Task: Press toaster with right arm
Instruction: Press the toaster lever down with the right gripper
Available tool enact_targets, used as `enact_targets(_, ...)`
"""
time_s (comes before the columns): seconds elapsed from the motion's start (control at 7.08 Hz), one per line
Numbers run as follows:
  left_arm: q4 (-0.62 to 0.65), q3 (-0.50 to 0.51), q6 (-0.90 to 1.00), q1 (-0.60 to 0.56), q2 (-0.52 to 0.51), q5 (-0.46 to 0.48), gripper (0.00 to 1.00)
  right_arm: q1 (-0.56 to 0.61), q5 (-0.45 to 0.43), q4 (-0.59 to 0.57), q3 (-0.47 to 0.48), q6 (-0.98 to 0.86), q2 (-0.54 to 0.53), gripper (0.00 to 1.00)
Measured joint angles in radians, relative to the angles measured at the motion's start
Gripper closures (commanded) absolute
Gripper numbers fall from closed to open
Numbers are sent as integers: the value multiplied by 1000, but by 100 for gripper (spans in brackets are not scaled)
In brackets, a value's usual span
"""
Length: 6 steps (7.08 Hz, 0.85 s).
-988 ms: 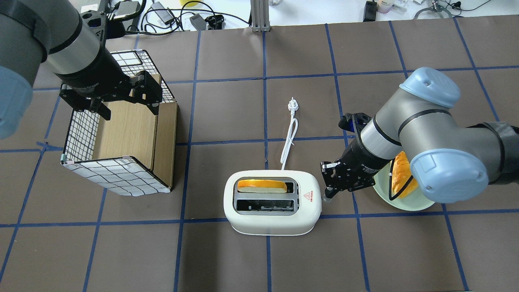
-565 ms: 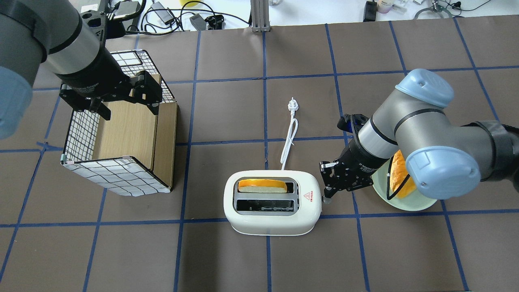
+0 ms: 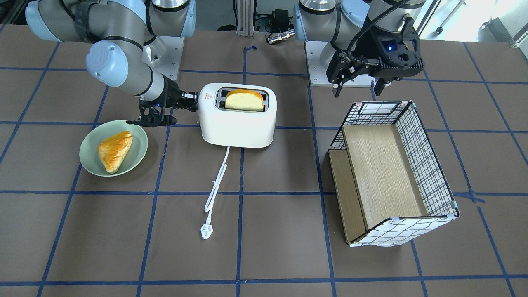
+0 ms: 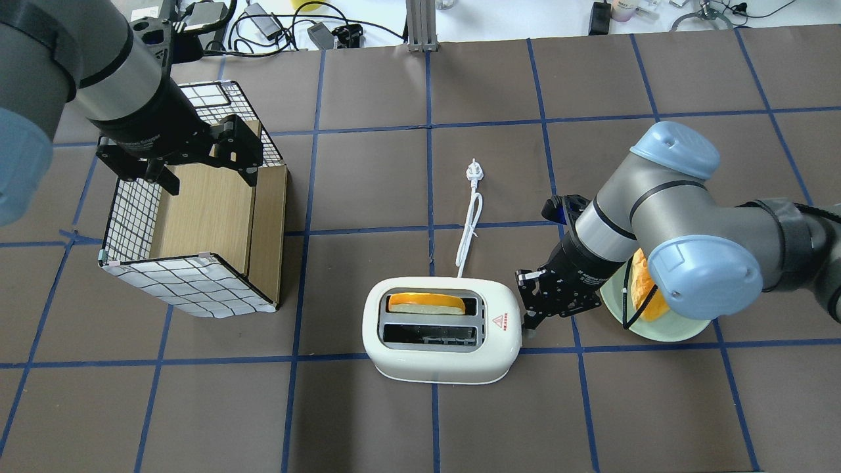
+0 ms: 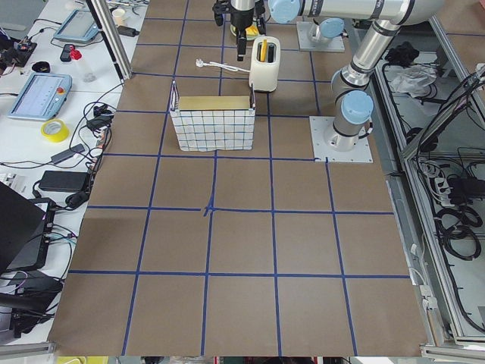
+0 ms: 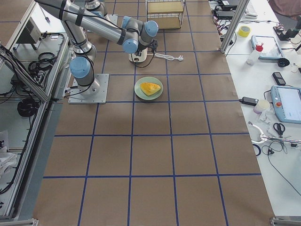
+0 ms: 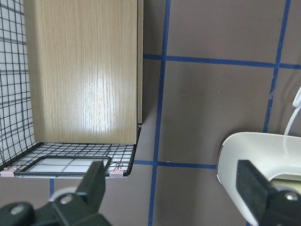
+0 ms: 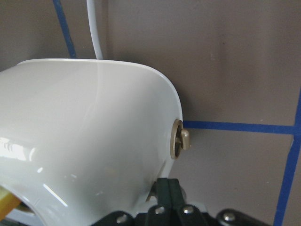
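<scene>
Sitting low in the centre of the overhead view, the toaster [image 4: 441, 335] is a white, rounded two-slot body with a red triangle sticker [image 4: 501, 321] on its top and a yellow-crusted bread slice [image 4: 426, 302] standing in the slot nearer the frame's top. It stands upright, slots up, with its long axis running left to right across the frame. Its white cord [image 4: 468, 230] leaves the upper side and runs up to the plug [image 4: 473, 172]. The right gripper [image 4: 527, 322], fingers drawn together, points at the toaster's right-hand end, tips right at the wall; actual contact cannot be judged. The right wrist view shows a beige knob [image 8: 181, 141] on that end. The left gripper [image 4: 197, 157] hangs spread wide over the wire basket [image 4: 190, 276] at upper left, well apart.
</scene>
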Motion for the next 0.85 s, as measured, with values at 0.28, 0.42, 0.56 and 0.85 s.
enact_targets(0.28,0,0,0,0,0,0,0,-2,-2,-5,2,-15,24,100)
enact_targets(0.42,0,0,0,0,0,0,0,-2,-3,-10,2,-21,39,100)
enact_targets(0.56,0,0,0,0,0,0,0,-3,-6,-17,2,-24,54,100)
enact_targets(0.85,0,0,0,0,0,0,0,-3,-10,-25,2,-24,73,100)
